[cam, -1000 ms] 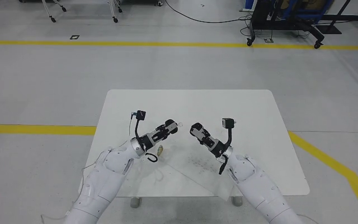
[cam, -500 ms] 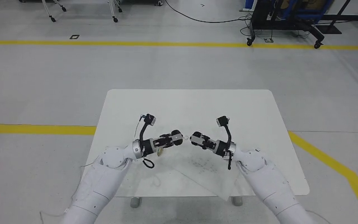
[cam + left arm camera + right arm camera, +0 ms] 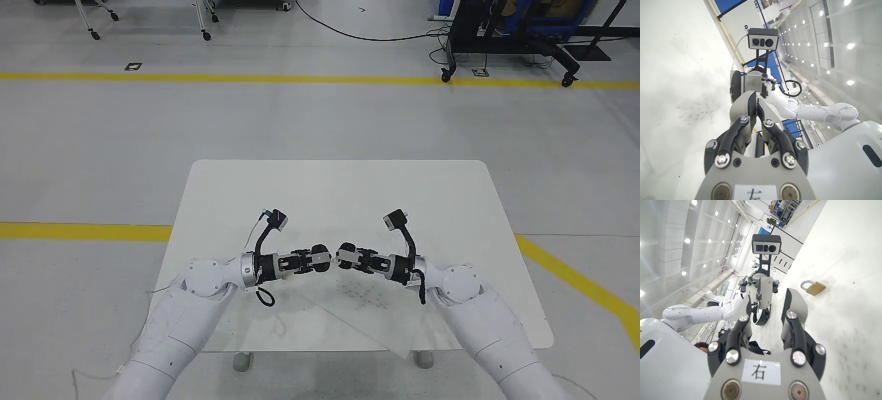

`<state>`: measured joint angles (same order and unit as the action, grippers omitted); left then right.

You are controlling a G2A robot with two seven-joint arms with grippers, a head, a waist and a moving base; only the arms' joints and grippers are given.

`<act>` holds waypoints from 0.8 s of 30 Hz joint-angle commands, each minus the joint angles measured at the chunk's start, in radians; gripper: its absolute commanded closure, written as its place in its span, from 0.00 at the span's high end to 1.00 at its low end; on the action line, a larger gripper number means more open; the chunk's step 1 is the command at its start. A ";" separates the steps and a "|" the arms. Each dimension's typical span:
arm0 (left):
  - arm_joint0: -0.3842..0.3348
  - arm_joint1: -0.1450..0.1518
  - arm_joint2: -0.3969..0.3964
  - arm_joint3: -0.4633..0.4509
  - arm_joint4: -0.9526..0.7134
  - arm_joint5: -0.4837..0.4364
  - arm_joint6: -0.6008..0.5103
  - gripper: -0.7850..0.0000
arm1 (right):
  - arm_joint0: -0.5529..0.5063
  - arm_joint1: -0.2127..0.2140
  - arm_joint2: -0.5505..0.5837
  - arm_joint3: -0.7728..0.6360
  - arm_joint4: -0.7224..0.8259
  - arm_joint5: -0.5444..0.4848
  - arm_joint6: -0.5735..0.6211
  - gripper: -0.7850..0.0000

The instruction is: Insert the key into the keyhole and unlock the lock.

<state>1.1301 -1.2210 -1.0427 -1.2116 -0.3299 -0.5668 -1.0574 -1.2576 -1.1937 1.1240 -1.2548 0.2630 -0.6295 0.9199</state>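
Little is done yet. Over the table [image 3: 440, 200], my left gripper [image 3: 755, 98] is clenched, facing my right gripper [image 3: 768, 297], which gapes empty. The lock [image 3: 814, 288] lies unheld on the table nearby, shackle shut, and the key is hidden — I cannot tell whether I pinch it.

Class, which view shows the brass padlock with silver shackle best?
The right wrist view: the brass padlock with silver shackle lies unobstructed on the white table. From the top the left arm seems to hide it; the left wrist view faces elsewhere.
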 commanded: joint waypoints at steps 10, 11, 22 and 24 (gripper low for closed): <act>-0.006 0.002 0.010 0.005 0.003 -0.004 0.014 0.00 | 0.012 0.001 -0.016 0.013 0.051 0.001 0.035 0.27; -0.006 0.002 0.011 0.005 0.005 -0.005 0.015 0.00 | 0.013 0.002 -0.017 0.014 0.058 0.001 0.041 0.29; -0.006 0.005 0.015 0.000 0.017 -0.009 0.031 0.00 | 0.019 0.005 -0.032 0.013 0.084 0.013 0.080 0.13; -0.006 0.006 0.017 -0.001 0.021 -0.009 0.033 0.00 | 0.020 0.005 -0.035 0.014 0.086 0.015 0.082 0.00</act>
<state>1.1243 -1.2153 -1.0272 -1.2121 -0.3099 -0.5760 -1.0254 -1.2384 -1.1887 1.0905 -1.2411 0.3480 -0.6148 1.0017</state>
